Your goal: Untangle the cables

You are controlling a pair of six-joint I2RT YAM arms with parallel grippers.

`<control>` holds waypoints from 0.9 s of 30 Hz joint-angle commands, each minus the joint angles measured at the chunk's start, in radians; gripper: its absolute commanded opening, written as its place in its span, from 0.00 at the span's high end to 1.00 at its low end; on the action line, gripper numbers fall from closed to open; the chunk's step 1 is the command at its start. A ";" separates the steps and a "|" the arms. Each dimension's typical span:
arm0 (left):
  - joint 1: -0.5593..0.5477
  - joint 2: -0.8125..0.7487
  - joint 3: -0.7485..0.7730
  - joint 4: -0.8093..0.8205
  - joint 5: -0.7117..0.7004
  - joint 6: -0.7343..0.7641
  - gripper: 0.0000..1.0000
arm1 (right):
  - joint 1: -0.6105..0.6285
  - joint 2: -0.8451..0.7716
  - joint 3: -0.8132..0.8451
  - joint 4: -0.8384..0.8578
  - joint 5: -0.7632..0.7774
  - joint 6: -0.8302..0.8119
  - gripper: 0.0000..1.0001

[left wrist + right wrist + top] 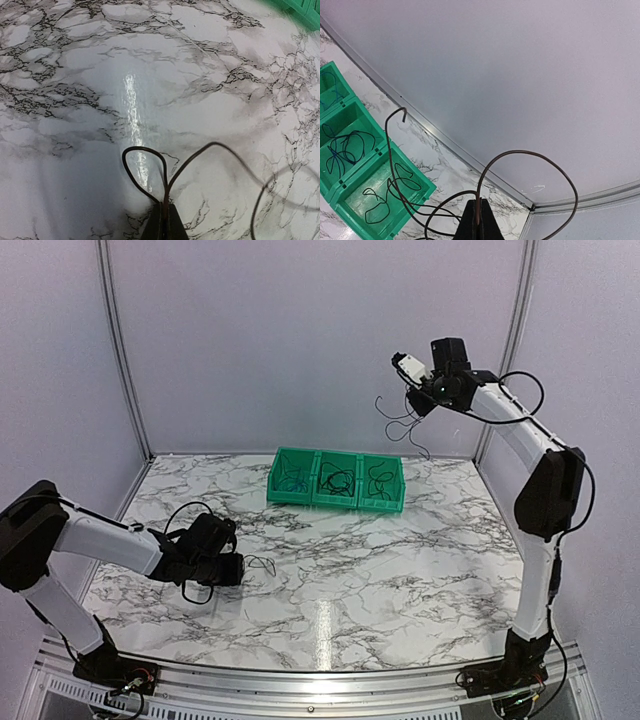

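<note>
My left gripper (242,568) lies low over the marble table, shut on a thin black cable (262,563). In the left wrist view the pads (156,222) pinch this cable (145,172), which loops out over the table. My right gripper (414,408) is raised high at the back right, shut on another dark cable (400,427) that hangs in loose curls. In the right wrist view this cable (530,154) arcs up from the closed gripper (477,202). More cables lie in the green bin: black ones (347,147) and a blue one (329,90).
The green bin with three compartments (337,502) stands at the back middle of the table; its corner shows in the left wrist view (302,12). Grey walls and metal frame rails (120,350) close in the back and sides.
</note>
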 commanded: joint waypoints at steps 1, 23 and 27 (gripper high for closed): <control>0.008 0.011 -0.054 -0.171 -0.024 -0.028 1.00 | -0.009 -0.019 0.041 0.045 0.002 0.034 1.00; 0.004 0.042 -0.013 -0.140 -0.017 -0.009 1.00 | -0.009 0.082 0.013 0.042 -0.293 0.159 1.00; 0.004 0.065 0.003 -0.138 0.009 -0.008 1.00 | -0.009 0.114 0.012 0.078 -0.325 0.180 1.00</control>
